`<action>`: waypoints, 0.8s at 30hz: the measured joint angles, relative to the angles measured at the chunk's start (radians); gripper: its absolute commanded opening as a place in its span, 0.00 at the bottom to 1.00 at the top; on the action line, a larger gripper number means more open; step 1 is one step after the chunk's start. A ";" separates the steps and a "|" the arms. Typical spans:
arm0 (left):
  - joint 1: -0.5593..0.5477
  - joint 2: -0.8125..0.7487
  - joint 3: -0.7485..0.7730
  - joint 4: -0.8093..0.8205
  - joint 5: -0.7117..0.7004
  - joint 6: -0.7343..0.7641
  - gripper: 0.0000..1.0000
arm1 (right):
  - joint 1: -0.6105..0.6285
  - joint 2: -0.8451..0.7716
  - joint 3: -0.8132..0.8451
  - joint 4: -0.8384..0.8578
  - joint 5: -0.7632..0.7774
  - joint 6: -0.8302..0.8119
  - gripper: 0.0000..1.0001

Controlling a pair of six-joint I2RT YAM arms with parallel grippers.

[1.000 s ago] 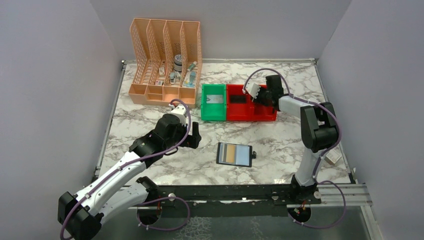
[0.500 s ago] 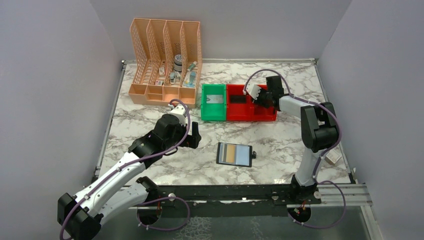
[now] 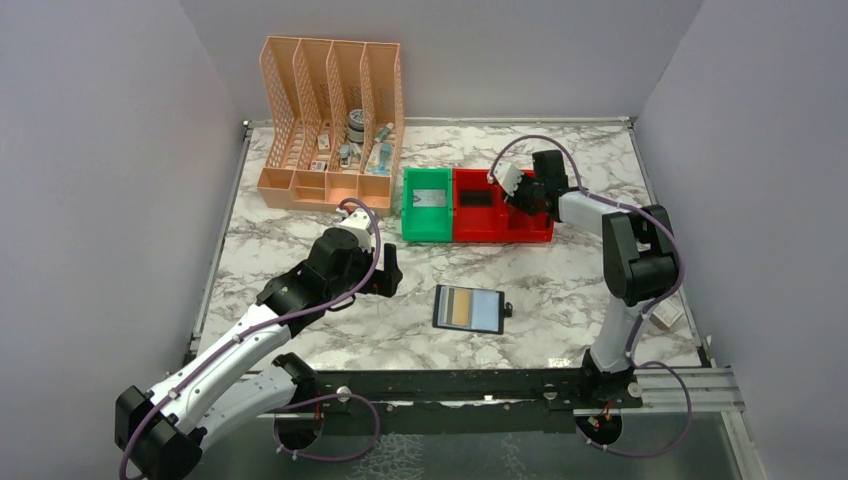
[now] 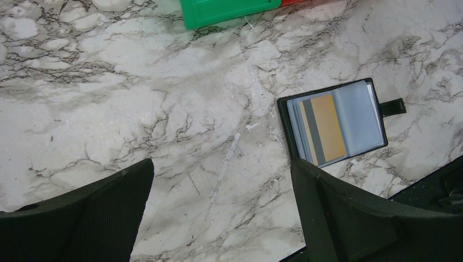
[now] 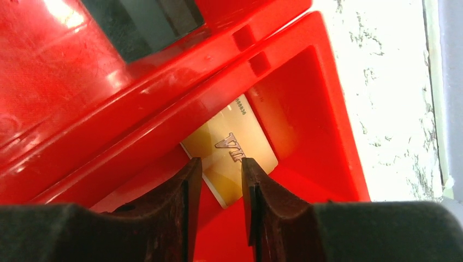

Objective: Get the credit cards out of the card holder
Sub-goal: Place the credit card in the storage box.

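The wallet [image 3: 469, 309] lies open on the bench [image 3: 300, 220], near the front edge between the two arms, with a tan card [image 4: 326, 129] in its left panel. The left hand [image 4: 221, 174] hovers over bare marble just left of the wallet, fingers spread wide and holding nothing. The right hand [image 5: 221, 164] hangs inside the rightmost red bin [image 5: 306, 109], its fingers a narrow gap apart, gripping nothing. A gold card [image 5: 248, 136] lies tilted in that bin, below the fingertips
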 measured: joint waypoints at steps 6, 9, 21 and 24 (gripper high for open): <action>0.000 0.000 0.000 0.000 0.000 0.000 0.99 | 0.000 -0.099 -0.025 0.077 0.007 0.176 0.37; 0.000 -0.001 0.000 0.000 0.000 0.000 0.99 | 0.000 -0.214 -0.090 0.175 0.056 0.324 0.51; 0.000 -0.006 0.000 0.000 -0.005 -0.005 0.99 | -0.040 -0.498 -0.214 0.178 0.080 1.146 0.81; 0.000 0.000 0.000 0.001 -0.006 -0.016 0.99 | -0.039 -0.509 -0.223 0.103 -0.057 1.254 0.79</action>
